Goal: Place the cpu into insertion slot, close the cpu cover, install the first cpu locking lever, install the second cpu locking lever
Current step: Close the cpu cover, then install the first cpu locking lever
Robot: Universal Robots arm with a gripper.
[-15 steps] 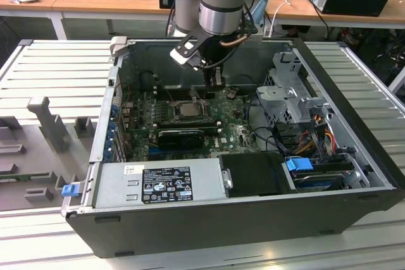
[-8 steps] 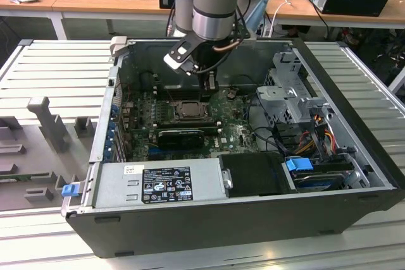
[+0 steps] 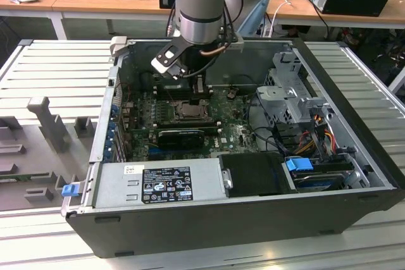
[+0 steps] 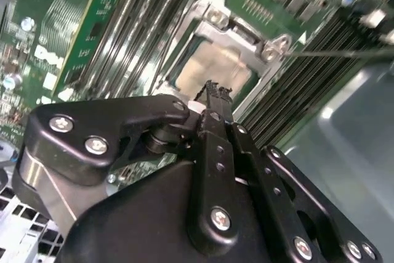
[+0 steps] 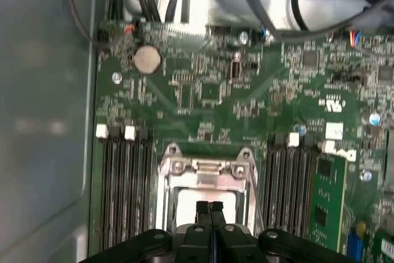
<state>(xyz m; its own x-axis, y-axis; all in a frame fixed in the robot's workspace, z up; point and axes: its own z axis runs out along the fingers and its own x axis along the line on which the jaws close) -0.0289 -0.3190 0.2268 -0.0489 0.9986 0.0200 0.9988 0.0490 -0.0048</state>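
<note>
cpu (image 4: 218,69) sits in cpu cover (image 5: 206,165) window, just below tool (image 5: 210,207), pinched shut, empty; off-centre push could slip, scratch cpu

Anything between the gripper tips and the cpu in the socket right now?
Nothing visible. In both wrist views the shut gripper is directly over the cpu, which lies bare in the window of the cpu cover.

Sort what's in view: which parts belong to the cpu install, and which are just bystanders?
Job: cpu, cpu cover, insertion slot, tool (shut, over the socket).
Bystanders: long black card, power supply, coin battery, memory slots, drive cage.
</note>
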